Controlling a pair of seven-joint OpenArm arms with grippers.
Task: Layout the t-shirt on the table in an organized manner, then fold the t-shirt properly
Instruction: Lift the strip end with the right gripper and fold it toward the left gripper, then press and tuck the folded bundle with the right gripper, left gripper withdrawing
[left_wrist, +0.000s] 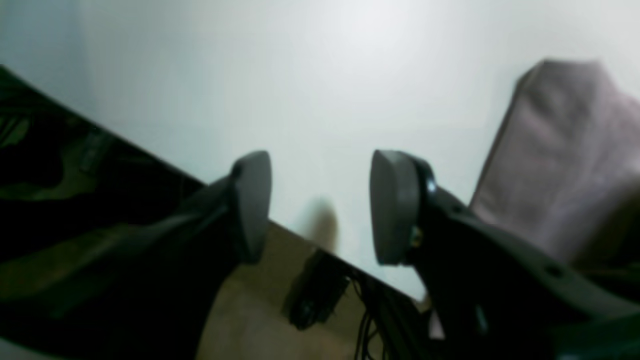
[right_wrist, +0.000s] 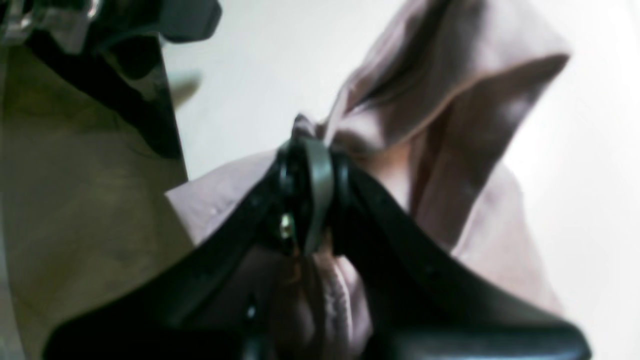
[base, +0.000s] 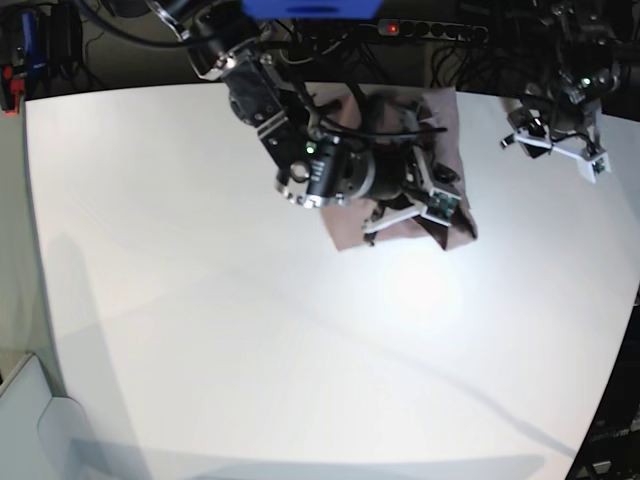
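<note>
The dusty mauve-pink cotton t-shirt is bunched at upper centre of the white tabletop, clenched by the right pincer; the left pincer is released, upper right

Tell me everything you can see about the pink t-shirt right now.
The t-shirt is a dusty mauve-pink, soft-looking cloth, bunched rather than spread, near the far edge of the white table. In the right wrist view it hangs in loose folds, one flap lifted like a hood. The right gripper has its jaws shut on a pinch of the fabric. The left gripper, jaws apart, sits off to one side and does not touch it.
</note>
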